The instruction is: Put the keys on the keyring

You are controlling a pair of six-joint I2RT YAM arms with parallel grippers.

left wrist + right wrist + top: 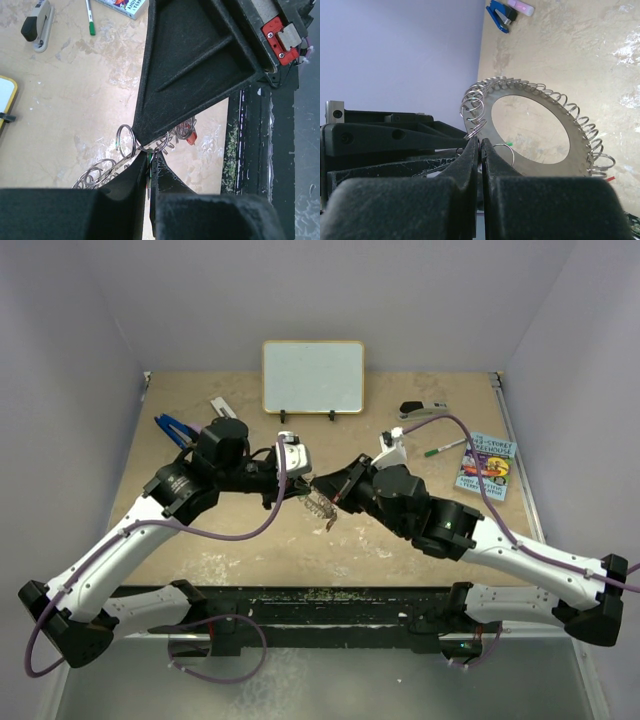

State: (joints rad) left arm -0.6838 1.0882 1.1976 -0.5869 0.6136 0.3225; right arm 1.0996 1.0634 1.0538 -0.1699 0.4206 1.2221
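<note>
Keyring: 1, flat silver disc w/ wide hole in middle; held clear of bench, mid-scene, betw. the two tools.
Fringe: small wire rings all round the rim; too many to count for sure.
Keys: 2 seen.
Red key: 1, hangs at the fringe, across the disc from right tool's tip.
Green key: 1, only a thin green sliver shows, in the gap of left tool's fingers.
Right tool: clenched on keyring rim, thin metal edge betw. fingertips, one small ring at the tips.
Left tool: clenched, fingers nearly touching, green key pinched betw. them as far as can be told; tips meet right tool's tip at the fringe.
Arms: 2, coming in from L and R, meeting over bench centre.
Bench: 1, tan, scuffed w/ white patches.
Far edge: 1 whiteboard on a stand.
R side: 1 grey stapler, 1 green-capped pen, 1 book.
L side: 1 blue-handled item, 1 white stick.
</note>
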